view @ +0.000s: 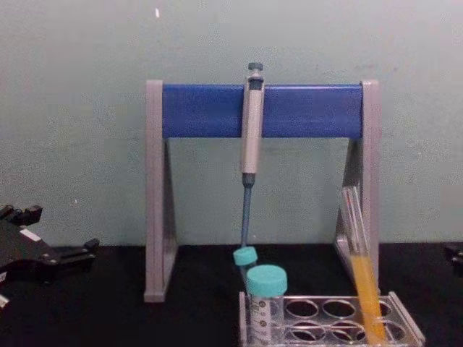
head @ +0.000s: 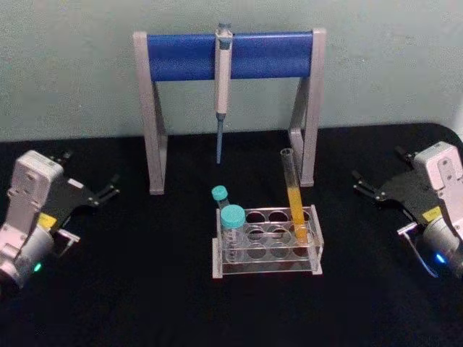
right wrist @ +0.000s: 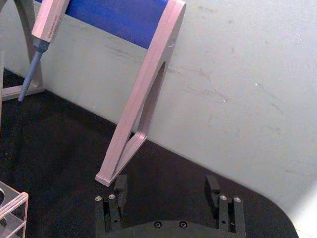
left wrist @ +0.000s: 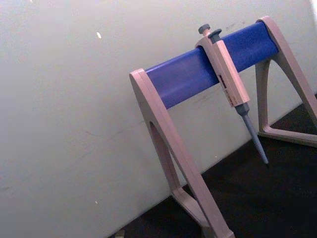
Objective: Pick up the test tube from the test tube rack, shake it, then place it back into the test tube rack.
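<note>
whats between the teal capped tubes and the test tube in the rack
Only empty holes of the test tube rack, seen in the head view.

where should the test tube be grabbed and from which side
Grip the test tube on its clear upper part, above the liquid and the test tube rack. Come from the robot's right with the right gripper: the tube leans in a right-end hole, nearest that side.

One test tube rack (head: 275, 233) holding one test tube (head: 295, 199) and two teal-capped tubes (head: 231, 224), one stand (head: 181, 56) behind the rack carrying one pipette (head: 223, 79), and two grippers flanking the rack: left gripper (head: 92, 168), right gripper (head: 377, 164).
</note>
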Motion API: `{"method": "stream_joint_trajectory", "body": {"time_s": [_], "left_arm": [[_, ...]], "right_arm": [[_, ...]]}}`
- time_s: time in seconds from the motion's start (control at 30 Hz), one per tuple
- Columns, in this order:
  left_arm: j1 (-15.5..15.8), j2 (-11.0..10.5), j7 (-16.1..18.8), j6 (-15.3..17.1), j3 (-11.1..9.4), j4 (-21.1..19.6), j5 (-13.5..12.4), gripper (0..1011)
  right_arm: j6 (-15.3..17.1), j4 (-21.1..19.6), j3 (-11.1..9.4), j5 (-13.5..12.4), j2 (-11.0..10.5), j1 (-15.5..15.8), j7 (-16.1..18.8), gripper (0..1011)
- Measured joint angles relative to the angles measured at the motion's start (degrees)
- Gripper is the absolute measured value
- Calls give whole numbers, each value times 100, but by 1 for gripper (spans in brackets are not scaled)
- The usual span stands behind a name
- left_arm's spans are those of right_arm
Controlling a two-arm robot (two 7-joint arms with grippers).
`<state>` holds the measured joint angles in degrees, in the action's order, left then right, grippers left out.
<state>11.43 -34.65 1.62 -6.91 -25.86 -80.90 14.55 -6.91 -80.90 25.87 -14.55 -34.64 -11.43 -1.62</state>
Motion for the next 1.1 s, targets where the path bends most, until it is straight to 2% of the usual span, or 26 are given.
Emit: {"method": "stream_joint_trajectory", "body": {"time_s": [0.9, 1.1], "left_arm": [[0, 0, 0, 0, 0, 0, 0, 1001], [0, 0, 0, 0, 0, 0, 0, 1001]], "right_arm": [[0, 0, 0, 0, 0, 0, 0, 1000], [16, -177, -173, -166, 25, 122, 176, 1000]]}}
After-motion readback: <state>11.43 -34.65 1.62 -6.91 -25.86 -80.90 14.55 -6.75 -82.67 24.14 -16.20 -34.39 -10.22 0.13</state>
